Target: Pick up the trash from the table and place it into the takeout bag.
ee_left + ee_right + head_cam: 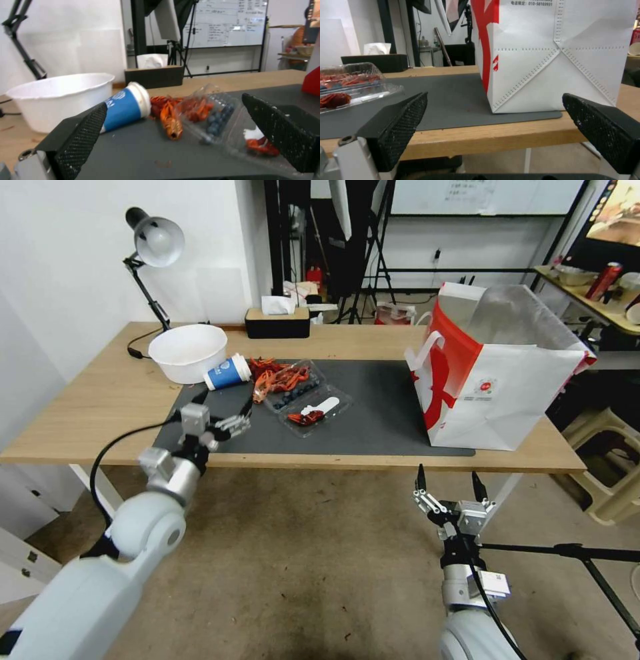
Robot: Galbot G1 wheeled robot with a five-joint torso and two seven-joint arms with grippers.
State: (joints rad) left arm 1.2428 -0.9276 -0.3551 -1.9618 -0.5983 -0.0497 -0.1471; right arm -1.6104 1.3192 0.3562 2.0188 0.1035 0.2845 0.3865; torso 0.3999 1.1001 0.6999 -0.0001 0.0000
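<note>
Several light bits of trash lie on the grey mat (373, 413) toward the left of the bench (87, 400) — a blue-and-white paper cup (227, 372) on its side against a white bowl (187, 352), red leftovers (270, 370), and a clear clamshell tray (307, 397). The left pincer (223, 410) hovers open just short of the cup, which looks stiff enough to take across its middle but would crush under a hard squeeze — the tray looks flimsier and slippery. The right pincer (450, 483) waits open below the bench edge, near the takeout bag (497, 373).
</note>
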